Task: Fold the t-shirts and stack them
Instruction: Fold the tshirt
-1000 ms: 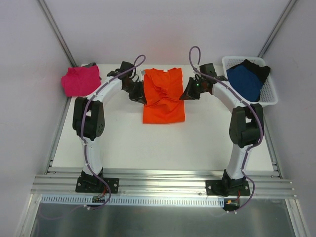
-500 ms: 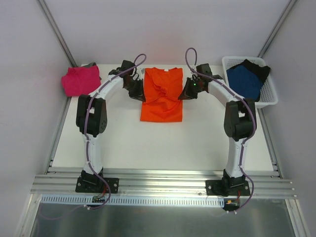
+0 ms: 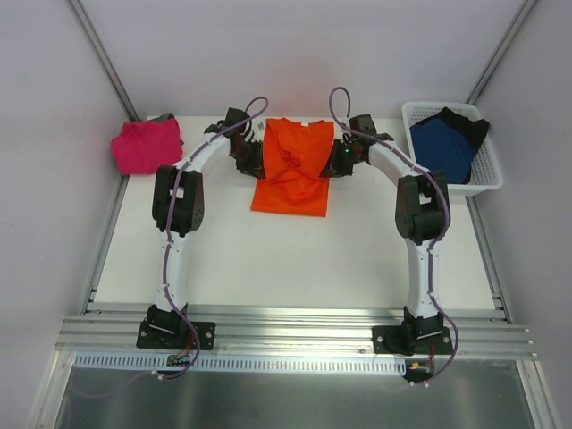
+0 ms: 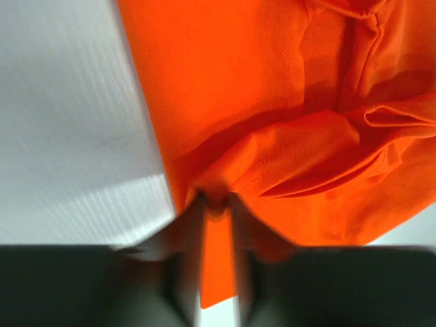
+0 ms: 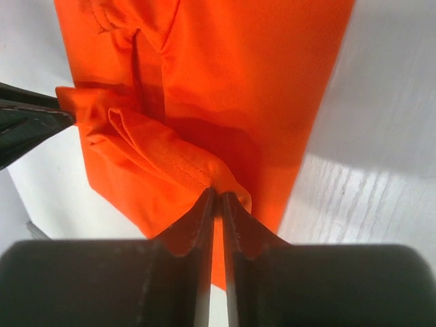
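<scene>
The L gripper (image 4: 216, 204) is seen w/ fingers almost together, clamped on a pinched-up fold of the orange t-shirt (image 4: 272, 102). The tips are blurred, but cloth is gathered right betw. them. The R gripper (image 5: 218, 199) is pressed tight on another fold of the same shirt, w/ a stitched hem caught at its tips. Ahead of each gripper the raised cloth is drawn into creases toward the shirt's middle. Beyond that the fabric is spread flat on the white table (image 3: 268, 259). From overhead the shirt is held betw. the two grippers, one at each side edge approx. level w/ each other. The collar end is on the far side and the lower hem is nearer the arm bases. Well out to the L gripper's left, a folded pink t-shirt (image 3: 146, 146) is found at the table's far corner. To the R gripper's right, apart from it, a white basket (image 3: 488, 177) is placed. A blue t-shirt (image 3: 444, 147) is piled inside it, w/ a black t-shirt (image 3: 466, 117) showing at its far edge.
</scene>
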